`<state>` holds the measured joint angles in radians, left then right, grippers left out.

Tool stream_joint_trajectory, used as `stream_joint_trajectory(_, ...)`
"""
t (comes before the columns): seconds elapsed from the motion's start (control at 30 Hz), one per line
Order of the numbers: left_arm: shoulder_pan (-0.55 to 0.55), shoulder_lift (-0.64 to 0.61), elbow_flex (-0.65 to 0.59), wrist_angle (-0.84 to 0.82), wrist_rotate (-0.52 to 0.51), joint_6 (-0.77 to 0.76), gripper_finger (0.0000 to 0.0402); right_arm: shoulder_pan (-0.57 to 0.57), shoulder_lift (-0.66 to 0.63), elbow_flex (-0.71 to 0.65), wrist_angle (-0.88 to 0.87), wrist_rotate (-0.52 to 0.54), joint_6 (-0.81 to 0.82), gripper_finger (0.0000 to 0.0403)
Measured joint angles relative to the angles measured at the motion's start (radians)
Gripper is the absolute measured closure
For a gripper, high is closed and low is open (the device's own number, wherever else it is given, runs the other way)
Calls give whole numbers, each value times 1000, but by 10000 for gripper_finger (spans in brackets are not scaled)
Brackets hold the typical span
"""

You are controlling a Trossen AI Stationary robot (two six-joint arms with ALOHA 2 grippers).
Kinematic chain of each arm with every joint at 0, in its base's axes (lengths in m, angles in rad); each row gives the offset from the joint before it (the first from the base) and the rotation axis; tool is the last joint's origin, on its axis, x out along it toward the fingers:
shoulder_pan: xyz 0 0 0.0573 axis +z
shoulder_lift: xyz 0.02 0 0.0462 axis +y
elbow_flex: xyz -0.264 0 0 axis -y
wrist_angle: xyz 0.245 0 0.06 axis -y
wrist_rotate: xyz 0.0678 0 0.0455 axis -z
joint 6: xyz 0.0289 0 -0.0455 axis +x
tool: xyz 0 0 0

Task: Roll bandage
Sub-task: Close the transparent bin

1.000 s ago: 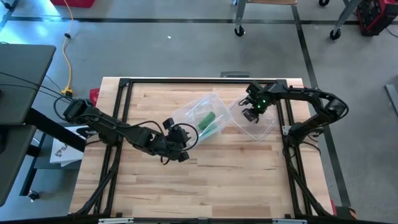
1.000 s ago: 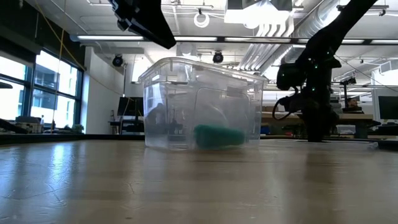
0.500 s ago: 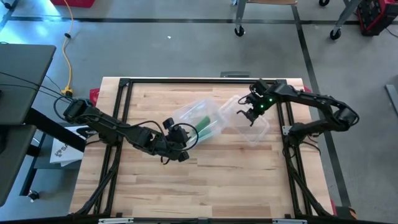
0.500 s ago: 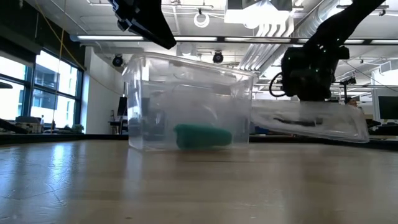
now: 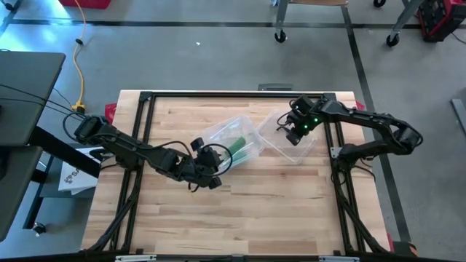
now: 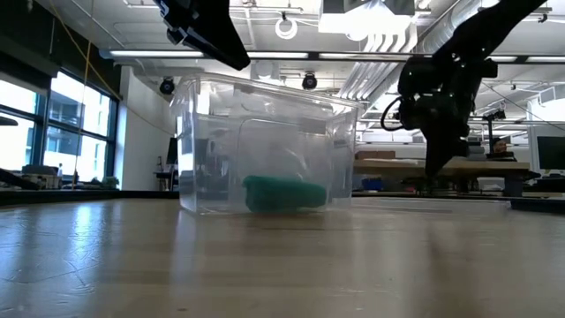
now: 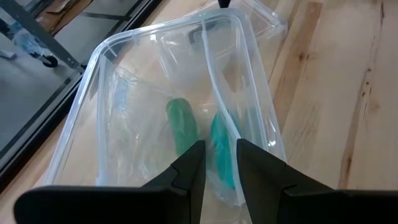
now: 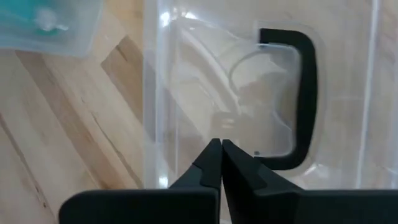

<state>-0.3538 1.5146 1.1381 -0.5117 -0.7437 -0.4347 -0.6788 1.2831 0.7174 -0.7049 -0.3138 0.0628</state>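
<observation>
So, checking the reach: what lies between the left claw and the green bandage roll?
Only air, through the clear plastic bin's open top, seen in the left wrist view; the green bandage roll lies inside.

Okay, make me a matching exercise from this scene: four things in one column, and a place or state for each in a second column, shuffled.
Things:
1. green bandage roll
2. clear bin
3. clear lid
4. right gripper

Places or states:
A. shut, above the lid
B. flat on the table, right of the bin
C. inside the bin
D. on the table between the two arms

Pairs: 1-C, 2-D, 3-B, 4-A
</observation>
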Motion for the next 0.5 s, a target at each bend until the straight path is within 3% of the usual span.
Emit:
stream_joint_trajectory(0.1, 0, 0, 0, 0, 0, 0, 317, 22, 0, 1, 17, 39, 13, 399)
stream_joint_trajectory(0.27, 0, 0, 0, 0, 0, 0, 317, 20, 0, 1, 45, 206, 61, 372)
stream_joint_trajectory(0.5, 0, 0, 0, 0, 0, -3, 317, 9, 39, 2, 149, 287, -18, 264)
